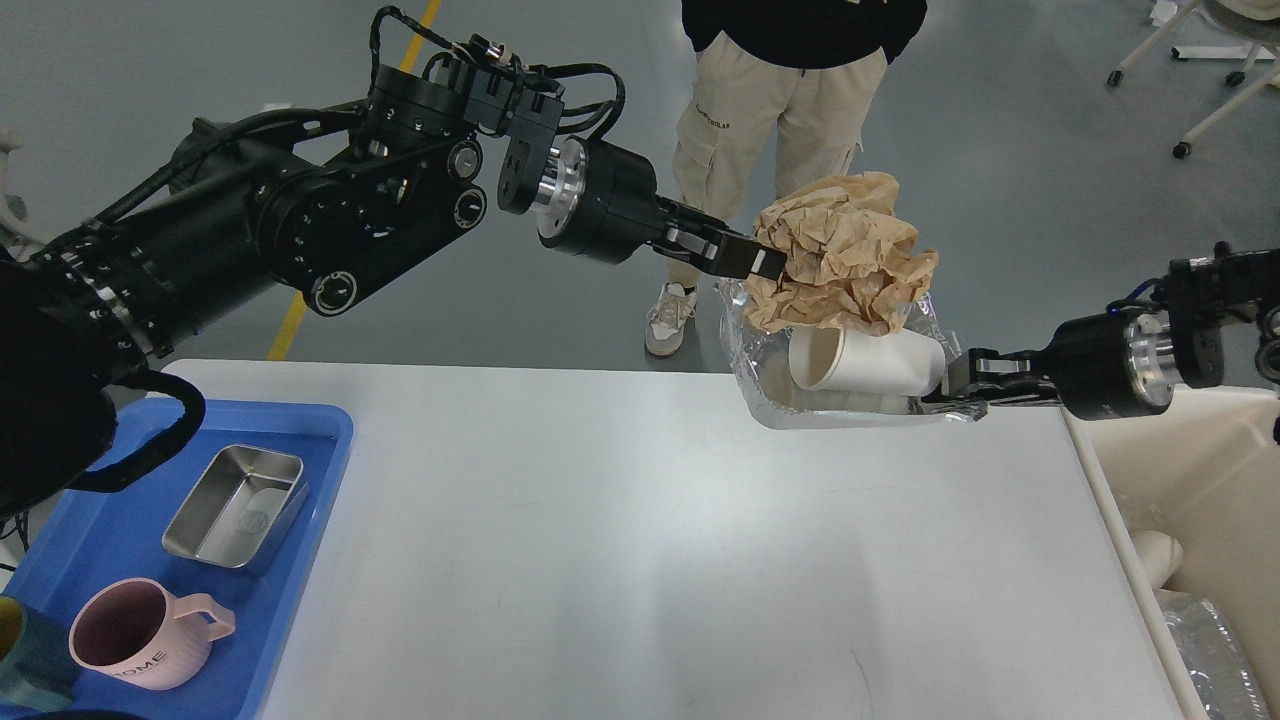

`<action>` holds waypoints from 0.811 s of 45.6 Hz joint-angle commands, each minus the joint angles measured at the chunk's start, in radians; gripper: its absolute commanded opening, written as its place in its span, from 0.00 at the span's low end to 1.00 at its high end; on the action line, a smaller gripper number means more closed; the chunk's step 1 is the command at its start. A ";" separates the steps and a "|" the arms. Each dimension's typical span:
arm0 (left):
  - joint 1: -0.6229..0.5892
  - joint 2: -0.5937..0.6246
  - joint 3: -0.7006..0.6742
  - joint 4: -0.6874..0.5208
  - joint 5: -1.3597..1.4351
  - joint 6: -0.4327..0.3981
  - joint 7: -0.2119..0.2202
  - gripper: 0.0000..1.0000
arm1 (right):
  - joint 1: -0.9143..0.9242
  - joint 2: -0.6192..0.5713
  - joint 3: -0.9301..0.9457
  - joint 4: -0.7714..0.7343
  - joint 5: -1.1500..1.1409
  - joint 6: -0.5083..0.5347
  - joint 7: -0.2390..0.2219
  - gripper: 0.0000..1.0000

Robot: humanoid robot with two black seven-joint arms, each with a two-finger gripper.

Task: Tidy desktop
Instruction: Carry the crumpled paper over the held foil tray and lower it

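Near left corner: blue tray (300, 560) sitting on the table (640, 560), carrying a pink mug (150, 632) and a steel tin (236, 506). Table itself: white, smooth, rigid, filling the middle of the view. Far right corner: right gripper (955, 395) pinching the thin rim of a foil tray (800, 400), which is holding a tipped paper cup (865, 362); foil likely crushing easily, best supported low. Beyond: left gripper (765, 262) clamping crumpled brown paper (845, 265), light and springy, hovering over the foil tray. Beige bin (1200, 500) standing beside the table's right edge.
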 commanded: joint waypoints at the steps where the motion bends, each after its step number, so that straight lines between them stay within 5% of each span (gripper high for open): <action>1: 0.008 -0.027 -0.001 0.017 -0.032 0.002 0.058 0.93 | 0.001 -0.006 0.002 0.007 0.000 0.000 0.000 0.00; 26: 0.016 -0.052 -0.011 0.020 -0.065 0.013 0.061 0.95 | -0.006 -0.026 0.017 0.007 0.003 -0.002 0.000 0.00; 37: 0.003 -0.040 -0.020 0.016 -0.163 0.091 0.064 0.97 | -0.012 -0.046 0.017 0.007 0.003 -0.002 0.000 0.00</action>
